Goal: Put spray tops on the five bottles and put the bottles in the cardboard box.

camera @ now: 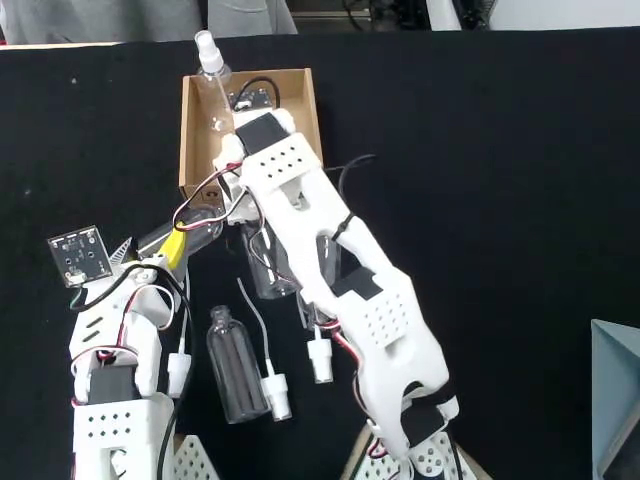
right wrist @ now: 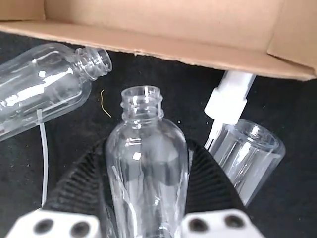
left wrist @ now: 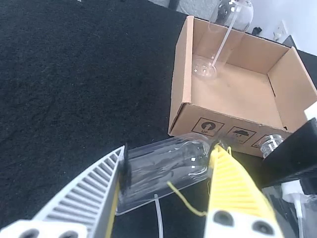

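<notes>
Your left gripper [left wrist: 168, 153] is closed round a sideways bottle [left wrist: 163, 166]. Its long axis runs toward the cardboard box [left wrist: 182, 69], and its open neck stops just short of the near wall. Your right gripper [right wrist: 148, 148] is clamped on a second bottle [right wrist: 146, 163], also uncapped, with its neck aimed at that same wall, just beside the first. Both need spray tops, I judge. 3 loose spray tops [camera: 275, 385] lie well back from the box, toward the arm bases and behind both grippers, and 1 more lies by the box's near wall, beside the right gripper. With both grippers full, 1 must let go first, and the right arm looks nearer a top. 1 capped bottle [camera: 212, 85] leans in the box.
</notes>
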